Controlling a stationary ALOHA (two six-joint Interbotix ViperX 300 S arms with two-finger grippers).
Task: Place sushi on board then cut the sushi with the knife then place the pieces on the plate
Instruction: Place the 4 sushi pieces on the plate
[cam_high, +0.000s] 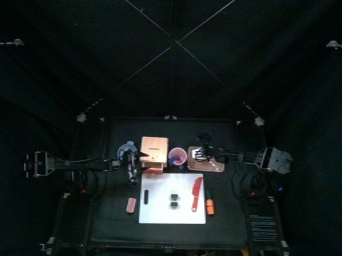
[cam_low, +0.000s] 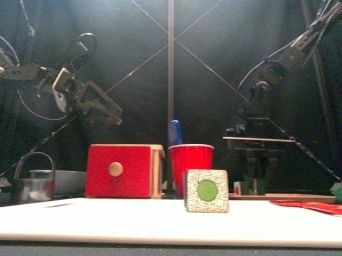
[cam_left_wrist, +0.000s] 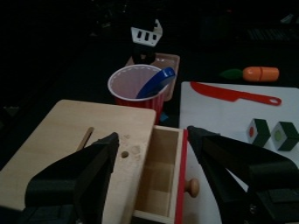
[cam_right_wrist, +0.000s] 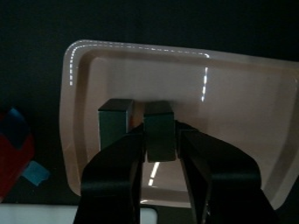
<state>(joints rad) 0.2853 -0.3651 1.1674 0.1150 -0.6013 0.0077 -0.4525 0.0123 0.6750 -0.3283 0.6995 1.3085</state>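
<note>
Snugly between right jaws: sushi piece (cam_right_wrist: 160, 131)

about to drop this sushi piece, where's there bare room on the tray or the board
The pink tray under the right gripper and its sushi piece looks bare but for another sushi piece at its left. On the white board, the front strip is free, ahead of the other sushi pieces and red knife. Crowded: back left, with wooden box, red cup and left gripper.
</note>
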